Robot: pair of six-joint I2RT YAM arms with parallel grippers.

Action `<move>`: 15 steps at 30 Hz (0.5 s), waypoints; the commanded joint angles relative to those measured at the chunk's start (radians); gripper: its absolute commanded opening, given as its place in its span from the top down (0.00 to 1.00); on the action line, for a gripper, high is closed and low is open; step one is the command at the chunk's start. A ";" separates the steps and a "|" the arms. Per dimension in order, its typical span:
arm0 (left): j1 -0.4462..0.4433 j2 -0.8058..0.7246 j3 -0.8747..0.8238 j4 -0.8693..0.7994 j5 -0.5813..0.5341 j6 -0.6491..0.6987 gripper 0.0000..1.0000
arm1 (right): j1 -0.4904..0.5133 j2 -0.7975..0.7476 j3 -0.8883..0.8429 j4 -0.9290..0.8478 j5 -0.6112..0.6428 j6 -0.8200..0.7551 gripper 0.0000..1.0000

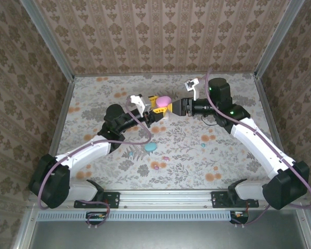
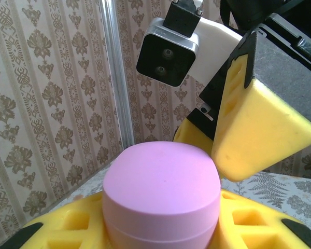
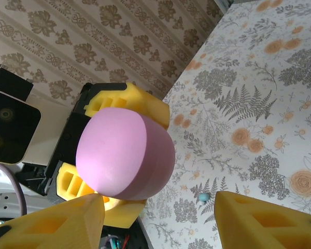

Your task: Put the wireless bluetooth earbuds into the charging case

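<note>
The lilac-pink charging case (image 1: 164, 99) was held clear of the counter (image 1: 93, 93), towards its far middle, clamped by the left fingers (image 2: 67, 228). In the left wrist view, the yellow pads were seen closed against opposite sides of the case's lower part. Its rounded top was exposed, and no gap was seen along its seam.

The right fingers (image 3: 57, 223) were spread wide, and nothing was gripped. They were pointed at the case from the right. One pad (image 2: 259, 135) was positioned just beside the case's upper right edge, but contact could not be confirmed. In the right wrist view, the case (image 3: 124, 155) was located ahead of the two open pads, not between them.

A teal earbud (image 1: 202, 145) was found lying on the counter near the right arm, well apart from the held case. A teal case (image 1: 151, 147) was found lying on the counter nearer the arm bases, beside the left arm
</note>
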 commanded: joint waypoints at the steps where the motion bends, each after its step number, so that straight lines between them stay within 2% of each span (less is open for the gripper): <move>1: -0.007 0.001 0.034 0.033 0.032 -0.022 0.61 | 0.004 0.020 0.044 0.010 0.007 0.022 0.40; 9: -0.007 0.001 0.039 0.018 0.051 -0.013 0.62 | 0.002 0.035 0.072 0.044 0.056 0.087 0.40; 15: -0.007 0.000 0.033 0.019 0.042 -0.013 0.62 | 0.000 0.053 0.089 0.073 0.044 0.115 0.38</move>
